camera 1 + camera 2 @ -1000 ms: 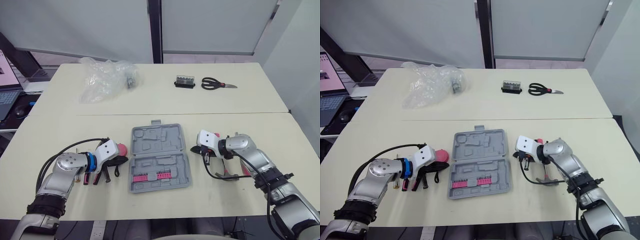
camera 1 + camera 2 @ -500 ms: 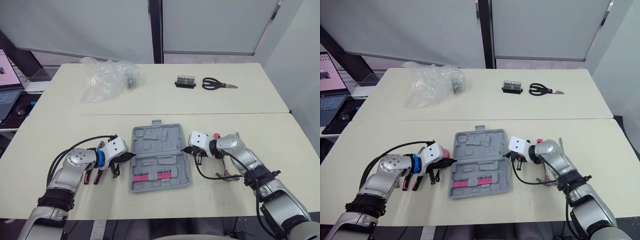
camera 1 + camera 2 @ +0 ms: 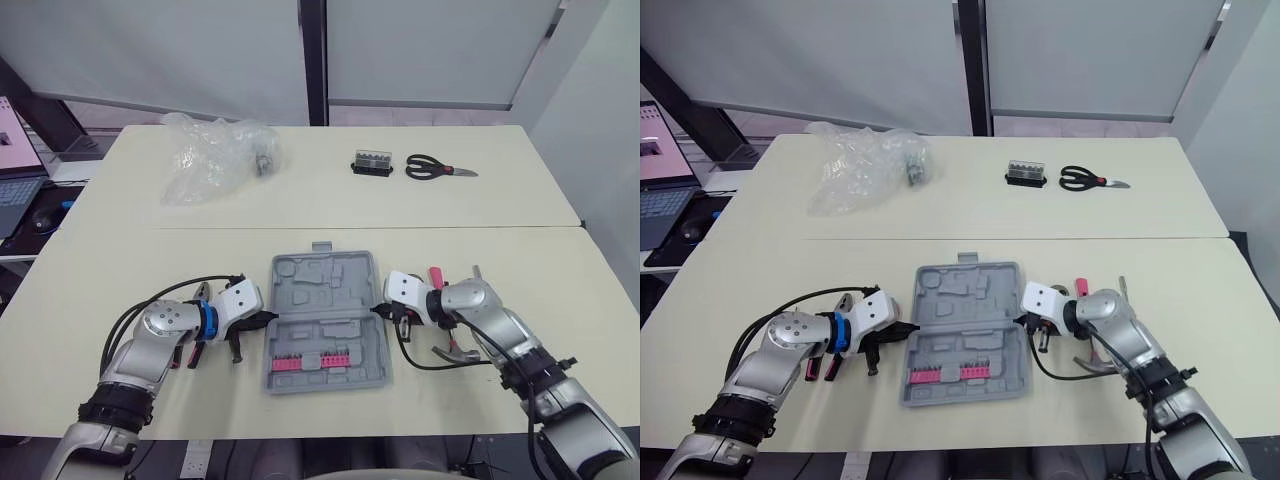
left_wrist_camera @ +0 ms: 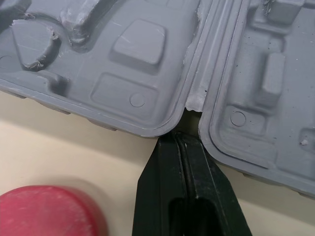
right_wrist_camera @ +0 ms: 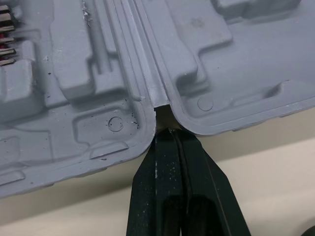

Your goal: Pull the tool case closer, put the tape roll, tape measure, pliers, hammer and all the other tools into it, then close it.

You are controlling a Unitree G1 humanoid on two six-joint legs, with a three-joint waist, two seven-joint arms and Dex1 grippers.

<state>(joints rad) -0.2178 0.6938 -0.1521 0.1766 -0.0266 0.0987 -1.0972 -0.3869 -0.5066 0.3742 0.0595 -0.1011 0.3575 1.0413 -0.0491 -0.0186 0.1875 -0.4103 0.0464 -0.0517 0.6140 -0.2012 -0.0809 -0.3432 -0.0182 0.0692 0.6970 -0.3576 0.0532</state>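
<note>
Cream counter [image 3: 330,205]: left hand [image 4: 183,146] and right hand [image 5: 173,137], both clenched empty (tips at the hinge ends), flank the open case [image 3: 322,320] lying flat near its front edge; scissors [image 3: 430,168] lie far back.

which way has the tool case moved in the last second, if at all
Yes, slightly: the tool case has slid to the robot's right and a little nearer, judged against the table seam.

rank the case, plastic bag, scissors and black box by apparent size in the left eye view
1. case
2. plastic bag, though it lies farther from the camera
3. scissors
4. black box, beside the scissors and shorter
</note>
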